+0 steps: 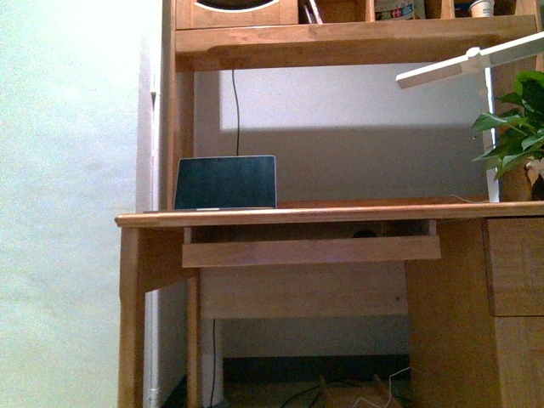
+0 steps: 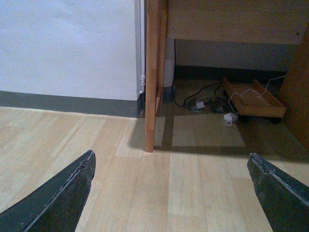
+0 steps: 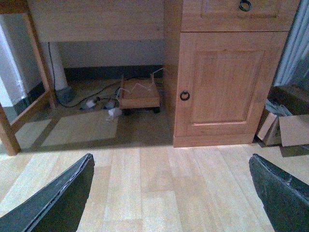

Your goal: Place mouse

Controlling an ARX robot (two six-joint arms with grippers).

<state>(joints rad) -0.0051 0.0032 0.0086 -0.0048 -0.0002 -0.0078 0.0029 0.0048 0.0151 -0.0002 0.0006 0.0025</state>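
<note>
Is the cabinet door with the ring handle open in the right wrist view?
No, the cabinet door sits shut, flush with the frame around it.

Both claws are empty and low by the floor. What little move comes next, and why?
Probably raise the right gripper toward the pull-out tray. Both it and the left gripper are open, empty and face the floor, while a small dark lump, maybe the mouse, peeks above that tray, right of the middle.
</note>
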